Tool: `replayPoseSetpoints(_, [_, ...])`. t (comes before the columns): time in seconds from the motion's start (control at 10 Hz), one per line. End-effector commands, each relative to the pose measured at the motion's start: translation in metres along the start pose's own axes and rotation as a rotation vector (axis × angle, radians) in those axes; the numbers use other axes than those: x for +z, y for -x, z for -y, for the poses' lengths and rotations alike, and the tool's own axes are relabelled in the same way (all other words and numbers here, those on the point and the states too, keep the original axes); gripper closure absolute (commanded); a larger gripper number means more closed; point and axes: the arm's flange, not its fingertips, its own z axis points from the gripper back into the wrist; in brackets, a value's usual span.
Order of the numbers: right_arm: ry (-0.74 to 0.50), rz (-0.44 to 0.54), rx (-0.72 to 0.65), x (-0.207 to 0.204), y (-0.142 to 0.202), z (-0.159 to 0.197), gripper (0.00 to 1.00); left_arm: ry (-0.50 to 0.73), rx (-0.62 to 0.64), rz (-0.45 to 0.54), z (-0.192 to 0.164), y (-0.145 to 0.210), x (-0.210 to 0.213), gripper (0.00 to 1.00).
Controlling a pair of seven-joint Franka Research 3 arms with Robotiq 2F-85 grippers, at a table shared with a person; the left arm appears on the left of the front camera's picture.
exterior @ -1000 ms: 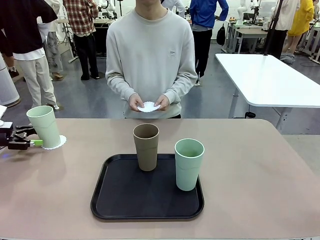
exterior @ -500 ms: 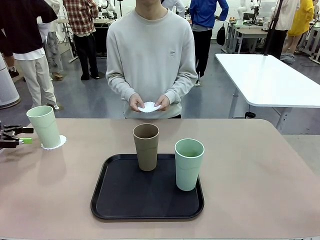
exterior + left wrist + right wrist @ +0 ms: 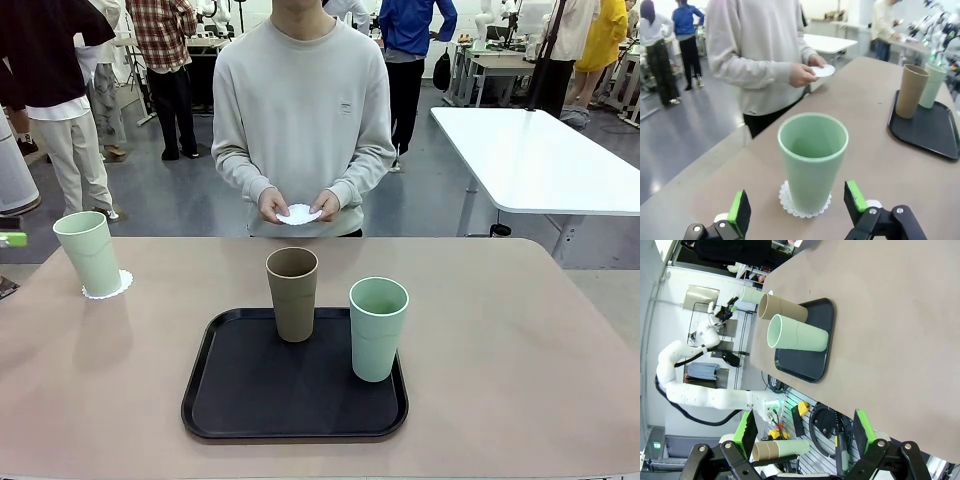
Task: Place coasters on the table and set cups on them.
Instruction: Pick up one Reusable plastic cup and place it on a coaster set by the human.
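Note:
A mint cup (image 3: 90,252) stands upright on a scalloped white coaster (image 3: 110,286) at the far left of the beige table (image 3: 500,330). My left gripper (image 3: 6,263) sits at the picture's left edge, open and apart from that cup. In the left wrist view the same cup (image 3: 812,155) and coaster (image 3: 788,201) lie just beyond my open left gripper (image 3: 797,204), untouched by its green pads (image 3: 739,210). A brown cup (image 3: 292,293) and a second mint cup (image 3: 378,328) stand on the black tray (image 3: 250,400). The person holds a coaster (image 3: 298,214) in both hands. My right gripper (image 3: 805,432) is open and empty, back from the table's edge.
The tray occupies the table's middle front. The person stands at the far side of the table, centre. A white table (image 3: 540,160) is behind at the right, off the work surface. Bare tabletop stretches right of the tray and between the tray and the left cup.
My left gripper has drawn back to the left, away from the mint cup on its coaster, until little of it shows at the frame edge. Cups and person are unmoved.

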Motion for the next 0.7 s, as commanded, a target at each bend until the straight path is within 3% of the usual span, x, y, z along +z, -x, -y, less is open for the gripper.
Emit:
replayPoseSetpoints(0.0, [-0.006,0.001,0.001,0.0,0.0,0.001,0.0,-0.073,0.003,-0.125,0.027,-0.041,0.021,0.0])
replayPoseSetpoints(0.2, [-0.006,0.001,0.001,0.0,0.0,0.001,0.0,-0.123,-0.056,-0.278,0.043,-0.069,0.037,0.0])
replayPoseSetpoints(0.6, [-0.006,0.001,0.001,0.0,0.0,0.001,0.0,-0.122,-0.241,-0.455,0.114,-0.119,0.024,0.0])
